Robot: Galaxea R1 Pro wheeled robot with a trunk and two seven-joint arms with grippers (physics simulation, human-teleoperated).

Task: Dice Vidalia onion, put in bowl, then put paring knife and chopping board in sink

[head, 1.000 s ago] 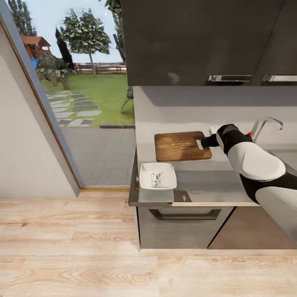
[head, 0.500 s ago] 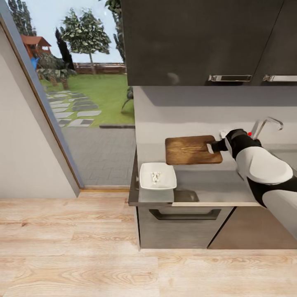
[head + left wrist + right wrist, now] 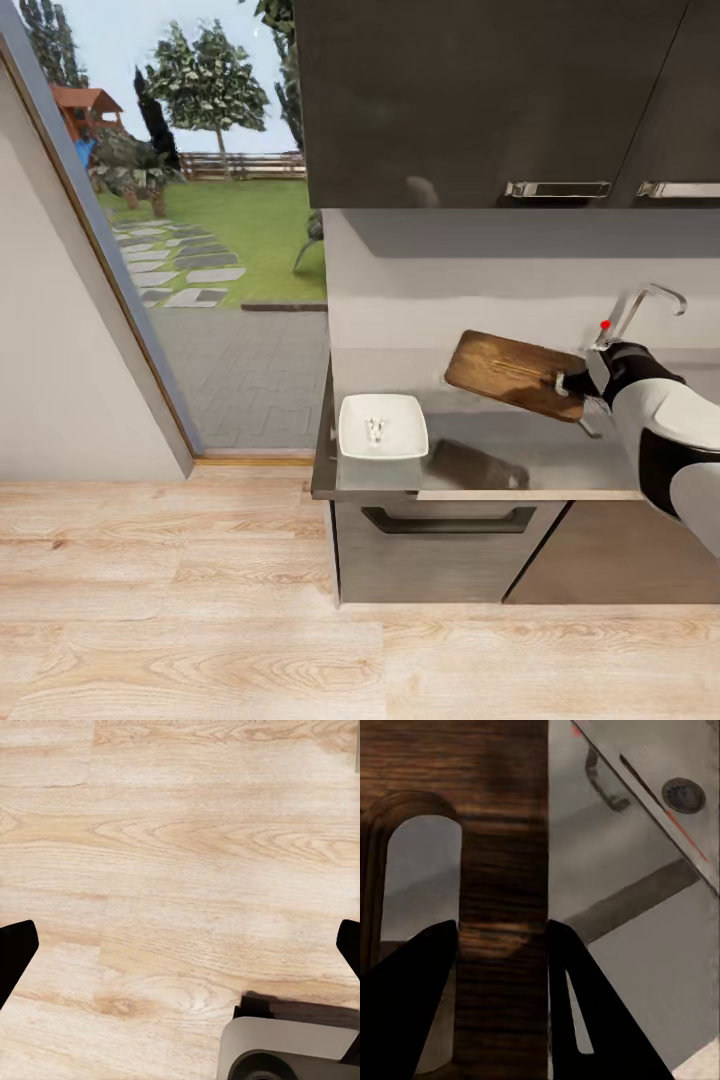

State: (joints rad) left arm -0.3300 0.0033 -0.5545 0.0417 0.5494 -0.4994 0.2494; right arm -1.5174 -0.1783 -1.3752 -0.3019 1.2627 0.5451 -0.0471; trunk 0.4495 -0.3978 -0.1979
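My right gripper (image 3: pixel 570 384) is shut on the handle end of the brown wooden chopping board (image 3: pixel 512 373). The board hangs tilted above the grey countertop (image 3: pixel 470 440), just left of the faucet (image 3: pixel 648 300). In the right wrist view the board (image 3: pixel 502 855) fills the gap between the black fingers (image 3: pixel 412 1012), beside its handle slot. A white rectangular bowl (image 3: pixel 383 426) with pale diced onion (image 3: pixel 375 431) sits at the counter's front left corner. A thin dark sliver (image 3: pixel 588 428) lies on the counter under my wrist; I cannot tell if it is the paring knife. My left gripper (image 3: pixel 180 949) is open over the wooden floor.
Dark wall cabinets (image 3: pixel 480 100) hang over the counter. A drawer with a dark handle (image 3: pixel 450 520) sits below the bowl. A glass door onto the garden (image 3: pixel 200 200) is on the left. The robot's base (image 3: pixel 289 1050) shows in the left wrist view.
My right arm has carried the board to the right, off the counter's middle and toward the faucet, and it now hangs tilted. The bowl has stayed put.
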